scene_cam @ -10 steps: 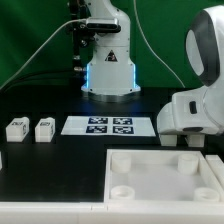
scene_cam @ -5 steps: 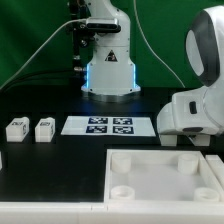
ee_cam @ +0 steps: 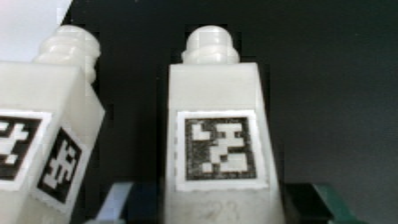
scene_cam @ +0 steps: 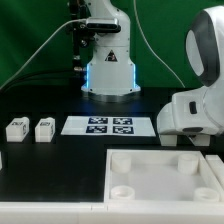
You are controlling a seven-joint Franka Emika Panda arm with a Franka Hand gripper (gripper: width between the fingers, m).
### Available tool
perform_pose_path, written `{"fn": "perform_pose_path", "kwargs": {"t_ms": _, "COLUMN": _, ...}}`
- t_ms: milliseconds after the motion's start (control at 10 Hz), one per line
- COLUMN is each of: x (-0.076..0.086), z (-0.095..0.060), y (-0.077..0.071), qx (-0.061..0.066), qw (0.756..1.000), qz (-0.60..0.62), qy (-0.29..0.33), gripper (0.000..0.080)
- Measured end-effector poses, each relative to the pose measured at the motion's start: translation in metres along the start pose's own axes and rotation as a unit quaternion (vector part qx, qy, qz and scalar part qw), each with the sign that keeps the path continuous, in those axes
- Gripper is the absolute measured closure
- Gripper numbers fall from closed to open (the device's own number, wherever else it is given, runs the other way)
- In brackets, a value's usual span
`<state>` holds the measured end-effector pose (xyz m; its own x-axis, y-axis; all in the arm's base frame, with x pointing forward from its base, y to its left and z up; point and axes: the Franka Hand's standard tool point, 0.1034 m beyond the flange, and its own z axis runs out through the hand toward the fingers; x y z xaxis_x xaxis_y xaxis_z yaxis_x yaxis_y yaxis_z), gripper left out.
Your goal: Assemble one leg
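In the wrist view a white leg (ee_cam: 221, 130) with a black-and-white marker on its face lies between my fingertips (ee_cam: 118, 200). My gripper (ee_cam: 221, 203) is closed on that leg's lower end. A second leg (ee_cam: 50, 125) lies right beside it. In the exterior view two more legs (scene_cam: 16, 128) (scene_cam: 44, 129) stand on the black table at the exterior view's left. The arm's white body (scene_cam: 192, 108) fills the exterior view's right and hides the gripper there.
The large white tray-like piece (scene_cam: 165, 178) with round corner holes lies at the front. The marker board (scene_cam: 108, 126) lies flat mid-table. The robot base (scene_cam: 108, 60) and cables stand behind it, before a green backdrop.
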<state>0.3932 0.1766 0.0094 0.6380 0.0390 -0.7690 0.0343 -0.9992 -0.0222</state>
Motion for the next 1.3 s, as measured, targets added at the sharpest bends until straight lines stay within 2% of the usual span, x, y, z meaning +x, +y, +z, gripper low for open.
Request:
{"fn": "perform_pose_path", "kwargs": {"t_ms": 300, "x": -0.001, "z": -0.002, "y": 0.001, "qx": 0.0, "qw": 1.0, "qz": -0.002, "qy": -0.002, "gripper": 0.0508}}
{"fn": "perform_pose_path", "kwargs": {"t_ms": 500, "x": -0.009, "z": -0.041, "y": 0.014, "qx": 0.003, "qw": 1.0, "qz": -0.019, "qy": 0.014, "gripper": 0.0508}}
{"fn": "perform_pose_path", "kwargs": {"t_ms": 800, "x": -0.037, "z": -0.101, "y": 0.037, "qx": 0.01, "qw": 0.998, "qz": -0.031, "qy": 0.051, "gripper": 0.0507}}
{"fn": "perform_pose_path", "kwargs": {"t_ms": 900, "x": -0.036, "z": -0.121, "y": 0.038, "qx": 0.008, "qw": 0.993, "qz": -0.03, "qy": 0.118, "gripper": 0.0507}}
{"fn": "perform_pose_path", "kwargs": {"t_ms": 1000, "x": -0.045, "z": -0.137, "y": 0.04, "qx": 0.003, "qw": 0.986, "qz": -0.03, "qy": 0.162, "gripper": 0.0507}}
{"fn": "perform_pose_path", "kwargs": {"t_ms": 1200, "x": -0.034, "z": -0.132, "y": 0.039, "qx": 0.009, "qw": 0.967, "qz": -0.029, "qy": 0.252, "gripper": 0.0507}}
{"fn": "perform_pose_path", "kwargs": {"t_ms": 1300, "x": -0.033, "z": -0.137, "y": 0.039, "qx": 0.011, "qw": 0.951, "qz": -0.029, "qy": 0.308, "gripper": 0.0507}}
